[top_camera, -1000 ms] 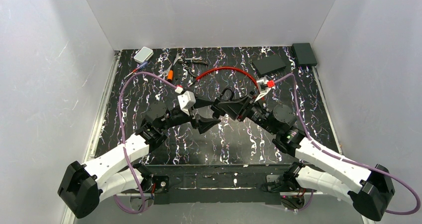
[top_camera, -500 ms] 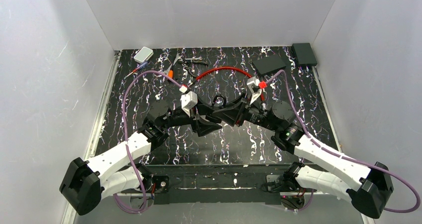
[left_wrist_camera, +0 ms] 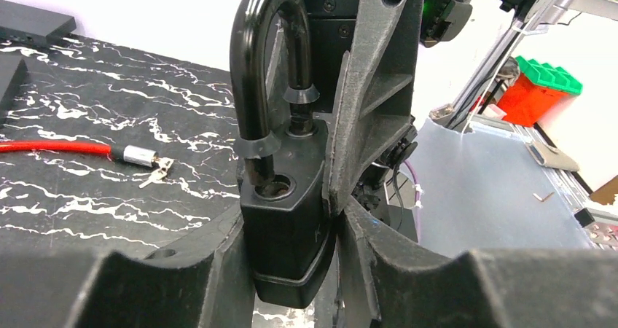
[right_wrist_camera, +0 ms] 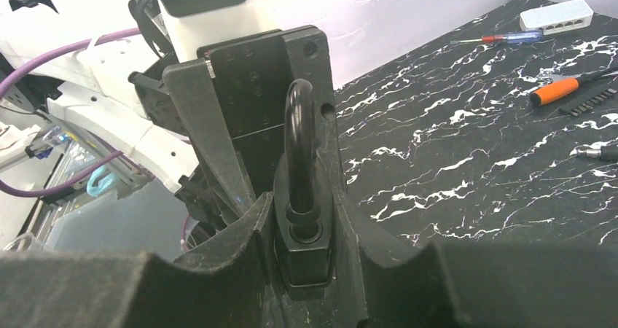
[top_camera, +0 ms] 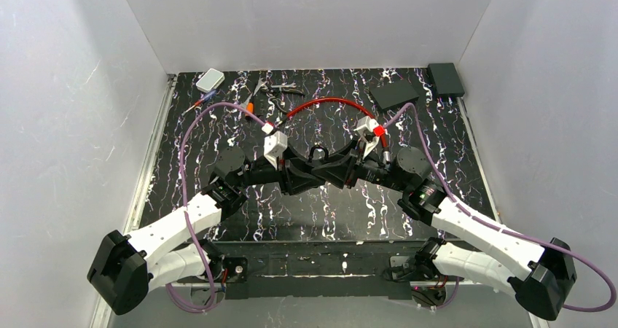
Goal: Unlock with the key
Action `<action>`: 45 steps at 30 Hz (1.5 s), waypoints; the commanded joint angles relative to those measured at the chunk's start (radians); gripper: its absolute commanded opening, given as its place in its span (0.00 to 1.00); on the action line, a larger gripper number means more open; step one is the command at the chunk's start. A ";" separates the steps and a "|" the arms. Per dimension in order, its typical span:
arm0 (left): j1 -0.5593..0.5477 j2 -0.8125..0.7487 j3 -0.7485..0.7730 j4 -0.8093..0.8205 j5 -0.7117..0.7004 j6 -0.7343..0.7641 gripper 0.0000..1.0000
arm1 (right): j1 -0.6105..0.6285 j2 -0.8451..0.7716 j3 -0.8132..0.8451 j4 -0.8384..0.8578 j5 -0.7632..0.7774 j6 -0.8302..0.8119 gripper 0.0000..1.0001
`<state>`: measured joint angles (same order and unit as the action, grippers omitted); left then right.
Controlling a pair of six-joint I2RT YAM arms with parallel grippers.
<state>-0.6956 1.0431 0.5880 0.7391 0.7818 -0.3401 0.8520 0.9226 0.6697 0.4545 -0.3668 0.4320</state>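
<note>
A black padlock [top_camera: 318, 155] with a black shackle hangs above the middle of the mat, held upright between both arms. My right gripper [right_wrist_camera: 304, 226] is shut on the lock body [right_wrist_camera: 304, 251] from both flat sides. My left gripper [left_wrist_camera: 291, 222] has closed round the same body [left_wrist_camera: 280, 219] from the opposite direction. Its left finger [left_wrist_camera: 218, 270] lies against the lock, while its right finger presses on a finger of the right gripper. The key [left_wrist_camera: 157, 170] lies on the mat at the metal end of a red cable [left_wrist_camera: 51, 148], apart from both grippers.
The red cable [top_camera: 328, 102] arcs across the back of the mat. A white box [top_camera: 210, 79], an orange-handled screwdriver [top_camera: 250, 108] and small tools [top_camera: 280, 89] lie at the back left. A flat black pad [top_camera: 393, 95] and a black box [top_camera: 445, 78] sit at the back right.
My left gripper has moved right to the padlock and narrowed round it. The right gripper has carried the padlock a little to the left, still gripping it.
</note>
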 commanded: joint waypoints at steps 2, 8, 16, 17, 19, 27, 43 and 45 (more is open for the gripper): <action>0.001 0.010 0.027 0.052 0.010 -0.012 0.00 | 0.002 -0.034 0.080 0.069 0.006 -0.032 0.01; 0.001 0.028 0.027 0.052 -0.017 -0.005 0.00 | 0.002 -0.044 0.088 0.013 0.112 -0.010 0.13; 0.001 0.020 0.025 0.016 -0.060 0.031 0.00 | 0.002 -0.117 0.184 -0.252 0.327 -0.071 0.95; 0.001 0.020 0.027 0.011 -0.063 0.034 0.00 | 0.002 -0.129 0.196 -0.276 0.349 -0.080 0.98; 0.001 0.020 0.027 0.005 -0.068 0.043 0.00 | 0.002 -0.154 0.220 -0.326 0.404 -0.090 0.98; 0.001 0.030 0.036 -0.034 -0.095 0.081 0.00 | 0.002 -0.168 0.291 -0.517 0.489 -0.059 0.98; 0.002 -0.047 0.007 -0.070 -0.308 0.142 0.00 | 0.002 -0.075 0.282 -0.779 0.480 0.033 0.58; 0.002 -0.048 0.006 -0.070 -0.310 0.139 0.00 | 0.002 -0.077 0.248 -0.745 0.465 0.043 0.56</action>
<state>-0.6956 1.0439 0.5808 0.5930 0.5152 -0.2180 0.8566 0.8658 0.9535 -0.3340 0.1234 0.4519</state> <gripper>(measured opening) 0.334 0.575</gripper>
